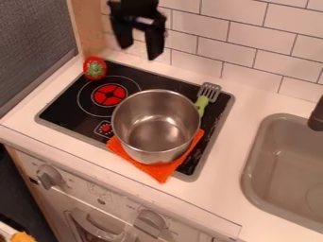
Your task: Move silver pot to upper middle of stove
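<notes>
Fingers (154, 45) wide apart, I hang high near the stove's (63, 108) back edge. Near its front edge, the silver pot (155, 132) stands upright on orange cloth (163, 171), mouth up, axis vertical.

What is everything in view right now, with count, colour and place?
Pot: one, silver, stove's front right, over the cloth
Cloth: one, orange, under the pot
Spatula: one, green handle, grey head, behind the pot
Toy food: one, red and green, stove's far left corner
Stove: one, black, red markings, on the counter
Counter: one, white
Sink: one, grey, right
Faucet: one, dark, above sink
Knobs: two, grey, front panel
Tiles: many, white, wall
End effector: one, black, above stove's rear
</notes>
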Tool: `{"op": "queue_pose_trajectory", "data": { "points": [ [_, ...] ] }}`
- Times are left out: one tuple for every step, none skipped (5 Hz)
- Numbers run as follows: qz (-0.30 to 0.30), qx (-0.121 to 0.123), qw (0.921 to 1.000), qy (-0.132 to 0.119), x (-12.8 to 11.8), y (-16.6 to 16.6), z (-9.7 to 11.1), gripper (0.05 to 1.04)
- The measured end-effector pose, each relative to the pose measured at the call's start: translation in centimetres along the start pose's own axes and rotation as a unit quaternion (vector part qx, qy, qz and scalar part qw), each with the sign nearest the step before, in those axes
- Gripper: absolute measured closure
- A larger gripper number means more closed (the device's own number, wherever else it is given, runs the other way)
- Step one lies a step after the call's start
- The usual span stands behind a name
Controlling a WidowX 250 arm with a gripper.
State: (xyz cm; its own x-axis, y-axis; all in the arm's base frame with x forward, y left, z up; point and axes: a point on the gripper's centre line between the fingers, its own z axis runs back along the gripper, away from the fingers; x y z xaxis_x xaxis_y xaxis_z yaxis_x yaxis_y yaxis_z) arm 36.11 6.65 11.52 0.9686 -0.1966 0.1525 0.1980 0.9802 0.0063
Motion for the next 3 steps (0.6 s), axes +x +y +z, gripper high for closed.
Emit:
{"op": "queue_pose_trajectory", "data": {
  "points": [
    [-0.014,-0.015,0.9998,0.007,-1.4,-1.8,2.2,0.083],
    [-0.007,-0.018,0.9988,0.045,-3.9,-2.4,0.9,0.083],
    [0.006,0.001,0.9965,0.084,-7.1,-1.8,-1.6,0.083]
  ]
}}
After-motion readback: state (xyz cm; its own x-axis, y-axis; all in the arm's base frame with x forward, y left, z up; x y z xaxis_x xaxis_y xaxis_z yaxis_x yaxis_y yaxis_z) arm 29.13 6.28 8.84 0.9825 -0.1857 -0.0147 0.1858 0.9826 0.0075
